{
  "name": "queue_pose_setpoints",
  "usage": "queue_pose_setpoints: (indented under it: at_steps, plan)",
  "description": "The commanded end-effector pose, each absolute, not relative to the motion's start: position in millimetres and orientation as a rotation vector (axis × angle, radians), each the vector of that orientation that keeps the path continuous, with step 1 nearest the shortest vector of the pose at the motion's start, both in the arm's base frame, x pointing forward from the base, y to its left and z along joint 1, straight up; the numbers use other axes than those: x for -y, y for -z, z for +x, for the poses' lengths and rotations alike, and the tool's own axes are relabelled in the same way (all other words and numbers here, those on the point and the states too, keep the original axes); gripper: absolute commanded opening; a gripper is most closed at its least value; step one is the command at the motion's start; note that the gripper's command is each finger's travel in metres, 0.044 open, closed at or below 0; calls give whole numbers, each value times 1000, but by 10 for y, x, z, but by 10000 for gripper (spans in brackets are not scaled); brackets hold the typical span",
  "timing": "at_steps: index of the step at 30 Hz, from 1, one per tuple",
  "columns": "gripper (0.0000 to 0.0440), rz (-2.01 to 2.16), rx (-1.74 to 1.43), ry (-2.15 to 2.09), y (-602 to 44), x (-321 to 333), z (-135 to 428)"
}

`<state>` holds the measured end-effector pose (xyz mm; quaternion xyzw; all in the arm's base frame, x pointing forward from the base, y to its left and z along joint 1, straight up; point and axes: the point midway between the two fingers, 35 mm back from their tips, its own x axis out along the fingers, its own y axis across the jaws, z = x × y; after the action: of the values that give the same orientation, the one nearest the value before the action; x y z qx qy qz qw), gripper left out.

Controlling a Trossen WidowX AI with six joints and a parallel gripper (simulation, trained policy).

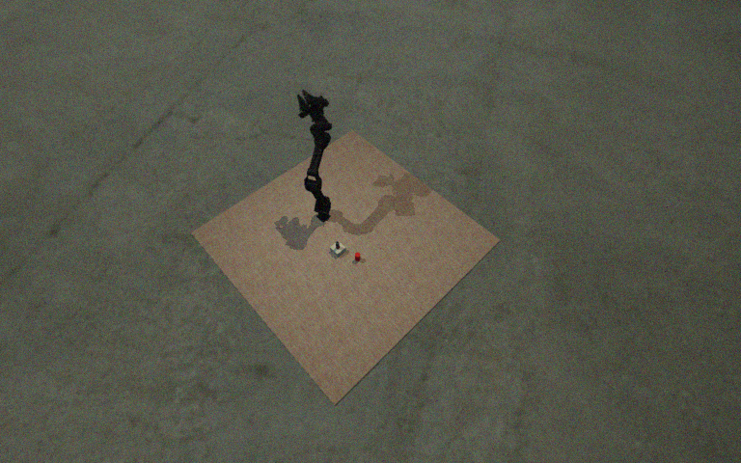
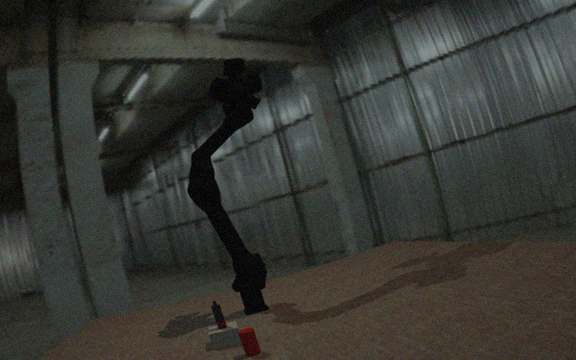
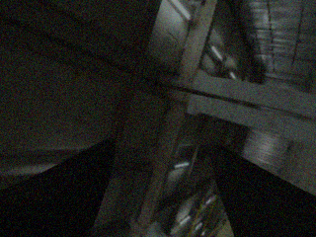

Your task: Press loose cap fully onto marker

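Observation:
The marker (image 1: 338,245) (image 2: 218,314) stands upright in the pale holder block (image 1: 338,250) (image 2: 224,339), its dark tip bare and up. The red cap (image 1: 357,257) (image 2: 249,341) stands loose on the table beside the block, apart from it. My gripper (image 1: 301,97) (image 3: 165,150) is raised high above the table, far from marker and cap, and points up and away. Its two dark fingers stand apart with nothing between them; the wrist view shows only the building's roof and walls past them. In the exterior view the fingers are hard to make out.
The arm's base (image 1: 323,216) (image 2: 253,302) stands on the wooden table top (image 1: 349,338) (image 2: 382,331), close behind the holder block. Shadows of the arm fall on the table on both sides of the base. The table's edges border the grey floor.

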<state>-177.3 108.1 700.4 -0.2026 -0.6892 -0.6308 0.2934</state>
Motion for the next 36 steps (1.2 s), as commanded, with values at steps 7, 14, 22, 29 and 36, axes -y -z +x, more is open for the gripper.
queue_pose_setpoints:
  at_steps: [7,14,22,29,36]
  plan:
    - [290,-543,1917,1732,-6935,-1099,-1787]
    - [306,-540,1991,1759,-6850,-1162,-1815]
    - [320,-533,2075,1789,-6736,-1238,-1841]
    - [327,-524,2147,1811,-6626,-1307,-1858]
    - [329,-515,2218,1829,-6508,-1377,-1869]
